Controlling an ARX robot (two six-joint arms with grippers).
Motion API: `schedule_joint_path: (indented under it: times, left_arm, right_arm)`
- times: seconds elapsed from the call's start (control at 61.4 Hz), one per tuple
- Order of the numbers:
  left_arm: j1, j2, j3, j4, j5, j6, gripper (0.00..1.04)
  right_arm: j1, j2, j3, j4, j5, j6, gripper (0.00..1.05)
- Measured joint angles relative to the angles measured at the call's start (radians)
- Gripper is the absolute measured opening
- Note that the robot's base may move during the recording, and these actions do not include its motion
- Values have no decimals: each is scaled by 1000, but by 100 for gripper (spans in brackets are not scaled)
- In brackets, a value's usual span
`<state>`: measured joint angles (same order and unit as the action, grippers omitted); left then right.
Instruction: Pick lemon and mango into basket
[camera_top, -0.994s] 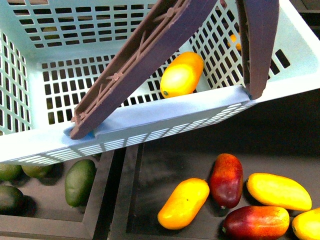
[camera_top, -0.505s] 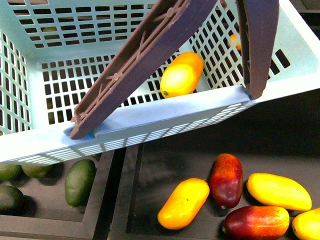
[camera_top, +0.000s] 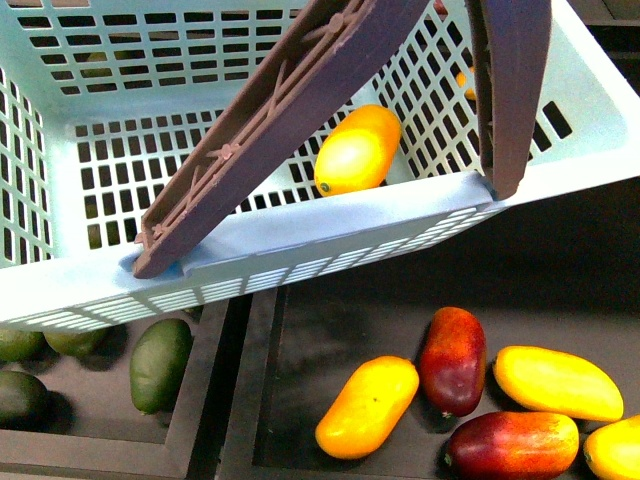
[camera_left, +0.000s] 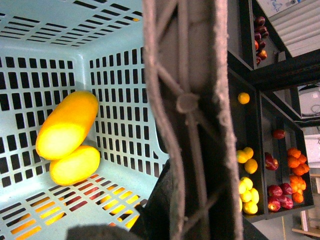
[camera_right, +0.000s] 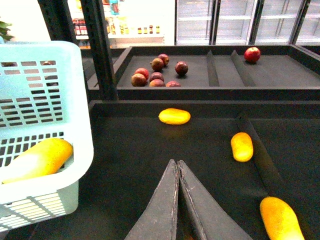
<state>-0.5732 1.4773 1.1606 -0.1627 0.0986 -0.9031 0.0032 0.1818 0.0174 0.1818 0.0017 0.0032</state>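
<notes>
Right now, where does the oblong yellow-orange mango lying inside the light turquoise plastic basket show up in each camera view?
Front view: the mango lies upper centre, behind the near wall of the basket.
Left wrist view: the mango is at the left against a slotted wall, with a second yellow fruit touching it.
Right wrist view: the mango shows at the left edge, through the basket's opening.
Shared landmark: the basket's slotted turquoise walls.

Shop: fruit trays (camera_right: 165, 75), fridges (camera_right: 225, 20)
</notes>
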Motion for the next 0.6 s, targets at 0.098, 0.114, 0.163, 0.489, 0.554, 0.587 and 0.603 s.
schedule_joint_path:
  times: [0.098, 0.114, 0.163, 0.489, 0.554, 0.587, 0.603]
  left_arm:
    - [0, 0, 0, 0, 0, 0, 5]
    - [0, 0, 0, 0, 0, 0, 5]
    - [0, 0, 0, 0, -1, 0, 5]
    - [0, 0, 0, 0, -2, 1, 5]
    - [0, 0, 0, 0, 0, 0, 5]
    - [0, 0, 0, 0, 0, 0, 5]
    - [0, 0, 0, 0, 0, 0, 5]
  right_arm:
    - [0, -98, 0, -130, -2, 0, 2]
    - [0, -123, 0, -156, 1, 0, 2]
    - [0, -158, 0, -172, 0, 0, 2]
    - [0, -175, 0, -180, 0, -1, 25]
    - [0, -175, 0, -180, 0, 0, 37]
    - [0, -175, 0, -180, 0, 0, 42]
    - [0, -175, 0, -180, 0, 0, 44]
